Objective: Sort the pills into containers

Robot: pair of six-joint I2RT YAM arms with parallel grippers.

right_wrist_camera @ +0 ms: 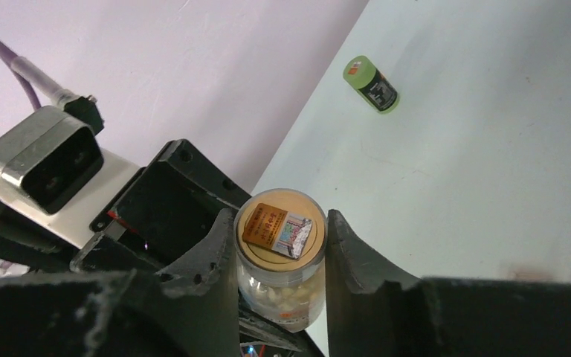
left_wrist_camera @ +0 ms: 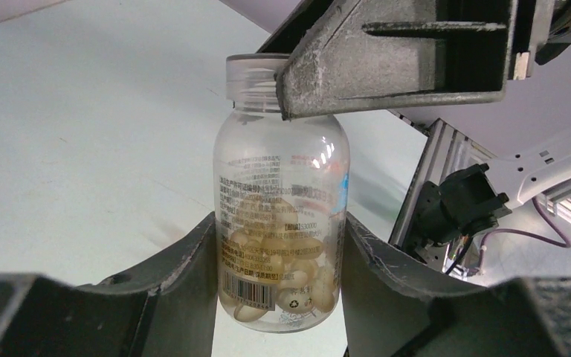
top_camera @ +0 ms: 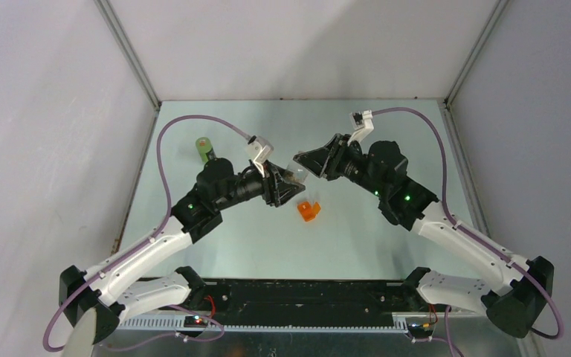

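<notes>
Holding the vial (left_wrist_camera: 281, 208) mid-air at table centre: my left gripper (top_camera: 286, 184) clamps its body, my right gripper (top_camera: 311, 162) pinches the cap (right_wrist_camera: 276, 223). Risk, I reckon: a hard twist spins the vial in my left, or pills (left_wrist_camera: 282, 260) spill past the orange box (top_camera: 308, 211) at six o'clock.

Both arms bend inward, left pincer (left_wrist_camera: 281, 253) and right pincer (right_wrist_camera: 281, 242) nose to nose, each partly closed in a grip

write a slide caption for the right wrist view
The right gripper brackets the orange cap of the pill vial, green bottle on the table beyond
</notes>
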